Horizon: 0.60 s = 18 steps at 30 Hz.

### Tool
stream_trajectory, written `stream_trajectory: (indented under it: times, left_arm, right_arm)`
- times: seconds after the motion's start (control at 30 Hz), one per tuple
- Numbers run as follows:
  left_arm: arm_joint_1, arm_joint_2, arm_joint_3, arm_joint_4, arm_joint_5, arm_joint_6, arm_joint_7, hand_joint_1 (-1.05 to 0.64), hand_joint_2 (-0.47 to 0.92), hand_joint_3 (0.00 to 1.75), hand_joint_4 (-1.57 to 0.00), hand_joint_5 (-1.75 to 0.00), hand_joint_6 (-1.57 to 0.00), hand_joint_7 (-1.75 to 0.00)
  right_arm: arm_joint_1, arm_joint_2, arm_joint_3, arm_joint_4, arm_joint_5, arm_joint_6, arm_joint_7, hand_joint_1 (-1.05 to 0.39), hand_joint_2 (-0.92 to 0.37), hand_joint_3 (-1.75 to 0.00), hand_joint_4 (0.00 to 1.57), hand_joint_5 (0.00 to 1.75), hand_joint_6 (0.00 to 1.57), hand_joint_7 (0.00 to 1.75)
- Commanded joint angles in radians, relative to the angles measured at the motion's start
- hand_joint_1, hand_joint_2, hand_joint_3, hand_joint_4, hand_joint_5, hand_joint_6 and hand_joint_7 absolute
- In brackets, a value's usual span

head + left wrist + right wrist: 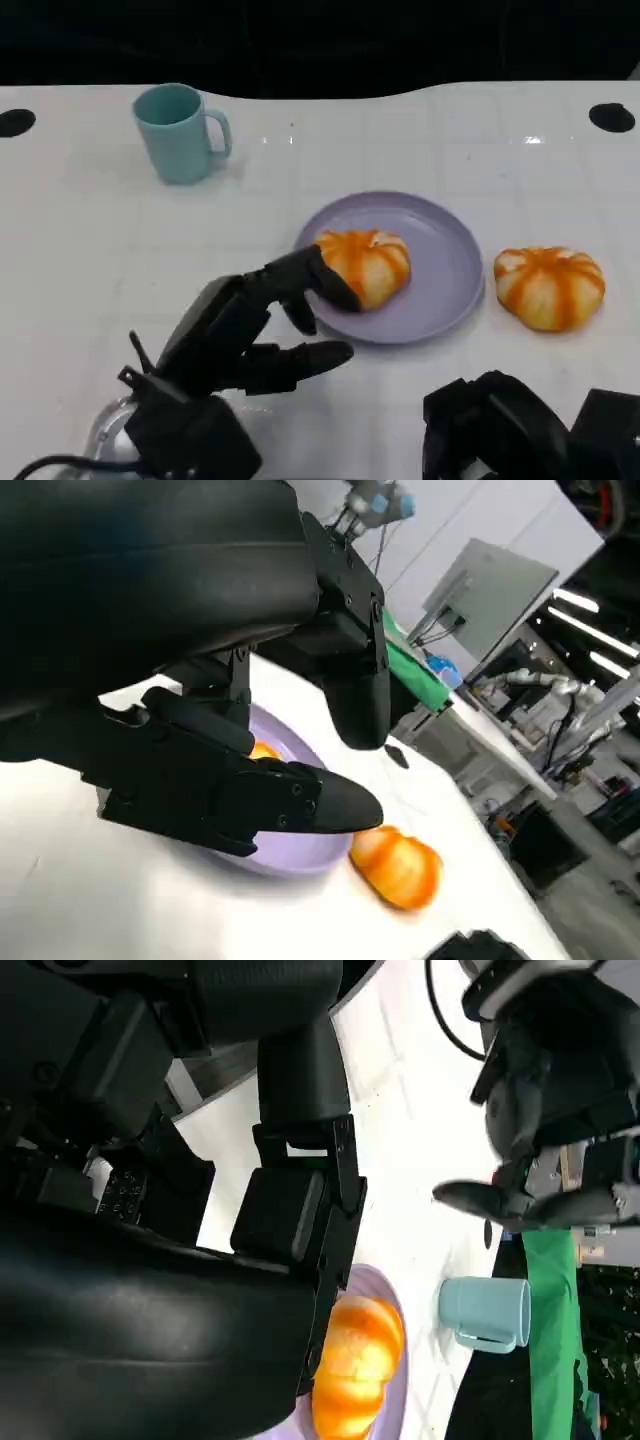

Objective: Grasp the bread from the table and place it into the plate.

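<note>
Where the white table (90, 260) carries a faint grid, one bread (366, 262) lies in the lilac plate (455, 268), a second bread (550, 286) beside it, a teal mug (180, 132) apart. Left hand (262, 325): fingers nearly closed, empty, tips near the plated bread. Right hand (520, 430): finger state cannot be told; green board (415, 675), monitor (490, 595) beyond.
</note>
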<state>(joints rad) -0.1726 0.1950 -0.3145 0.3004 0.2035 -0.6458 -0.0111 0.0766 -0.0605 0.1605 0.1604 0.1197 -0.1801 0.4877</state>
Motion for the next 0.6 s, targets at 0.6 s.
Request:
stream_trajectory:
  times: [0.6]
  left_arm:
    - [0.235,-0.056,0.112,-0.160,-0.631,0.359,-0.525,-0.74,0.92,0.25,-0.90,-1.75,-0.70,-1.75]
  right_arm:
    - [0.001,-0.010,-0.010,0.000,0.027,-0.010,0.023,-1.05,-0.08,-1.24,1.53,1.29,1.57,0.93]
